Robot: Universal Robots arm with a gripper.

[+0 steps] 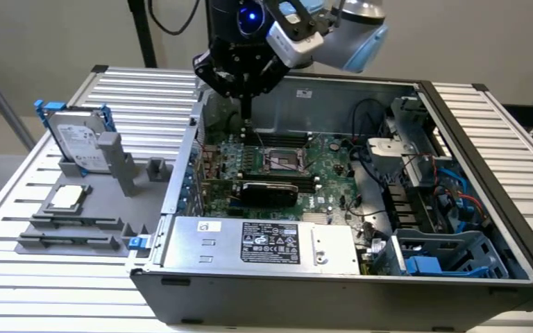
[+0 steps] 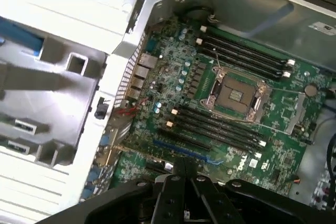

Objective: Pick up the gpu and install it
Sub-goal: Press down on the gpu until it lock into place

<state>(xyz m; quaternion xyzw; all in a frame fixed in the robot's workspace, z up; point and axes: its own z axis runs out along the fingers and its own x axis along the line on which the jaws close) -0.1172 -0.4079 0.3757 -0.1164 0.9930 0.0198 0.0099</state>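
The tabletop (image 1: pixel 53 277) is a ribbed metal surface carrying an open computer case (image 1: pixel 341 291), lying on its side with the inside facing up. On the exterior view's left of the case stands a grey holder (image 1: pixel 81 222) with a hard drive (image 1: pixel 77 142) in a blue frame propped upright and a small square chip (image 1: pixel 67 198) lying flat in front of it.

Inside the case the motherboard (image 2: pixel 231 103) takes up the floor, with an empty processor socket (image 2: pixel 236 94) near its middle and rows of black memory slots (image 2: pixel 215 127) on either side of the socket. A silver power supply (image 1: pixel 266 243) sits along the near wall in the exterior view.

The gpu (image 1: pixel 268 190) is already inside the case: its black cooler lies across the motherboard just beyond the power supply, apparently seated in an expansion slot, though how fully it is pressed home cannot be told.

The tool (image 1: pixel 247 114) hangs above the far part of the motherboard, well above the gpu and not touching it. Its fingers are drawn together into a narrow point and hold nothing. In the wrist view the tool (image 2: pixel 184 174) shows as dark closed fingers over the blue slot (image 2: pixel 184 149).

By this layout the pick-up and placement look done, and the work in hand is judged to be the last of the install: seating or checking the card. Any further move would call for a straight downward press on the card's top edge, kept clear of the memory slots.
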